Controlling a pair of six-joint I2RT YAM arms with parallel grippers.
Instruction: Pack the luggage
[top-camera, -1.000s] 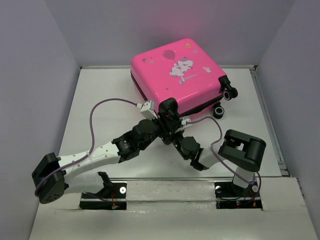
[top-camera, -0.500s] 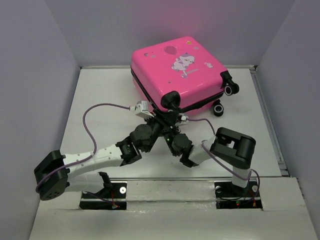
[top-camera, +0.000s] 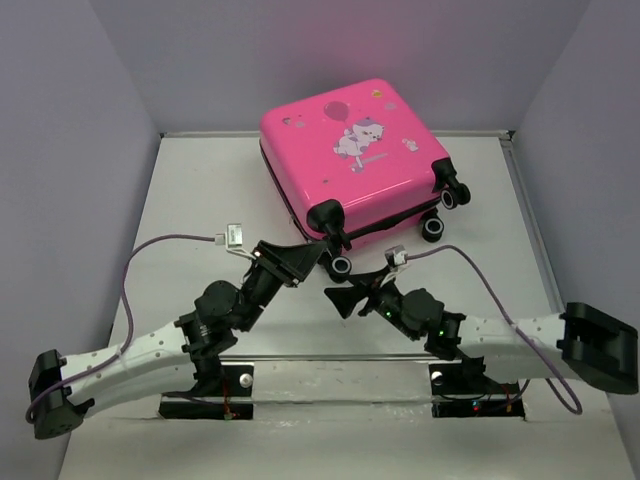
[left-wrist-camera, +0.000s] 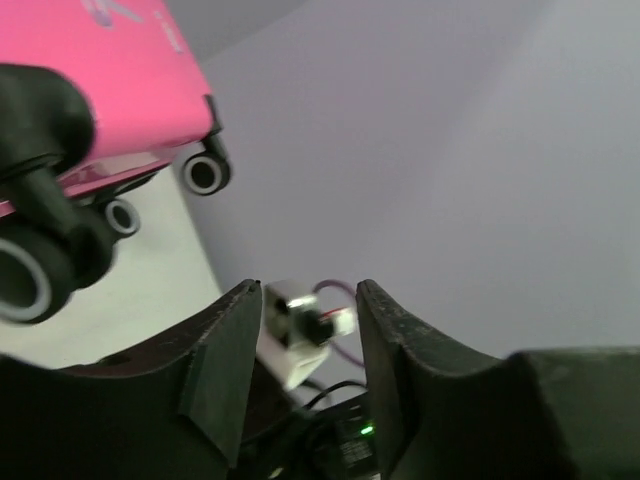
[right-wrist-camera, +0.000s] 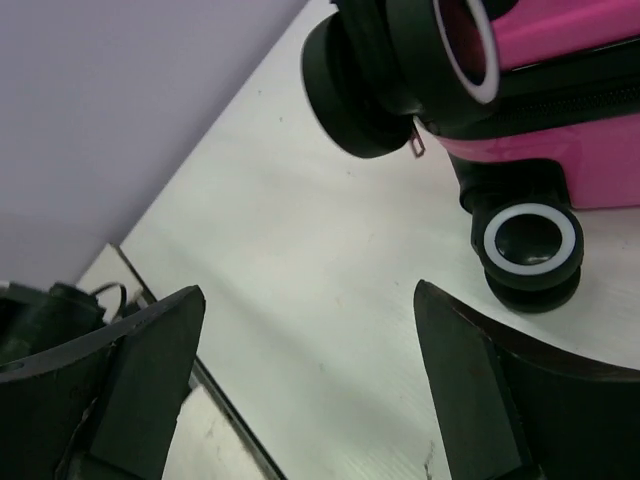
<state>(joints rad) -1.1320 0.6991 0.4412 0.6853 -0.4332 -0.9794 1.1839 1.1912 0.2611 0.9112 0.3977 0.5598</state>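
Observation:
The luggage (top-camera: 350, 155) is a hot-pink hard-shell suitcase with a cartoon animal print. It lies closed, lid up, at the back middle of the table, its black wheels (top-camera: 432, 228) toward the right. My left gripper (top-camera: 312, 254) is just in front of its near corner, beside a white-ringed wheel (top-camera: 341, 265). It is open, with nothing between its fingers (left-wrist-camera: 232, 350). My right gripper (top-camera: 347, 297) is a little nearer and lower, wide open over bare table. The right wrist view shows the pink shell (right-wrist-camera: 580, 165) and a wheel (right-wrist-camera: 530, 245) beyond the gripper (right-wrist-camera: 305, 300).
The white table (top-camera: 200, 200) is boxed in by grey walls on three sides. A raised strip (top-camera: 330, 385) at the near edge holds both arm bases. Purple cables loop above each arm. In the left wrist view, the right arm's white connector (left-wrist-camera: 290, 325) shows between the fingers.
Both arms have stretched outward, with their grippers still by the suitcase's near corner. The right gripper has gone from shut to wide open. The suitcase has shifted slightly.

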